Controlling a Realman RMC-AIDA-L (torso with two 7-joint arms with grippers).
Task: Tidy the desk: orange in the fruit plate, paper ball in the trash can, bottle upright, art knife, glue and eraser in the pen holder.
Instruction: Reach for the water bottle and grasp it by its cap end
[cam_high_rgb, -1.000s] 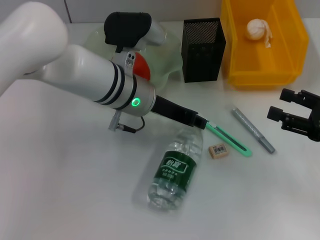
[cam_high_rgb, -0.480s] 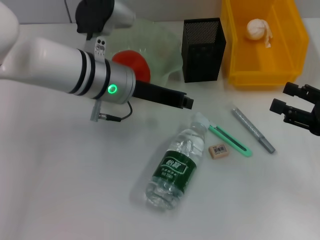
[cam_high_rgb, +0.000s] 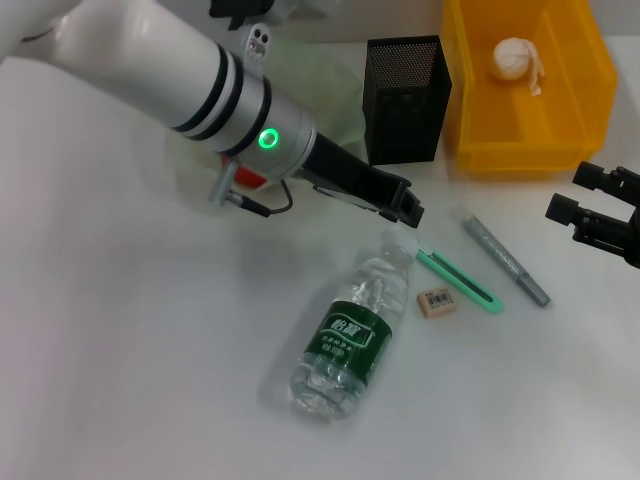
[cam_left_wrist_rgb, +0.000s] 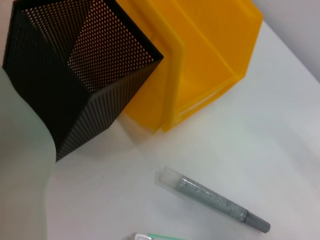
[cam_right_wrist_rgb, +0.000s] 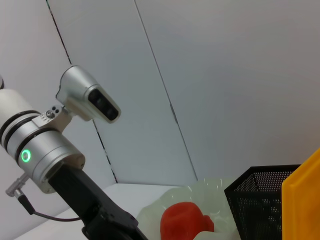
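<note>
black wire mesh is forming the square pen holder (cam_high_rgb: 404, 98), which is standing upright with its open top showing a perforated inside in the left wrist view. just beside it toward the robot's right the yellow plastic bin (cam_high_rgb: 575, 130) is sitting, holding the crumpled paper ball (cam_high_rgb: 513, 58). on the holder's other side the pale translucent fruit plate (cam_right_wrist_rgb: 207, 197) is carrying the orange (cam_right_wrist_rgb: 185, 219), mostly hidden behind the left arm in the head view. the left gripper (cam_high_rgb: 405, 205) is hanging in front of the holder's near edge, above bare white table (cam_high_rgb: 120, 340); whether its fingers are parted cannot be told, and it is carrying nothing visible. nearer the robot than the holder, the clear ribbed water bottle (cam_high_rgb: 352, 332) is lying on its side, cap toward the holder. beside the cap the slim green art knife (cam_high_rgb: 458, 281) and the small tan eraser (cam_high_rgb: 436, 302) are lying, with the grey glue stick (cam_high_rgb: 505, 259) a little further right. the right gripper (cam_high_rgb: 590, 215) is waiting near the table's right edge, fingers spread wide, holding nothing.
</note>
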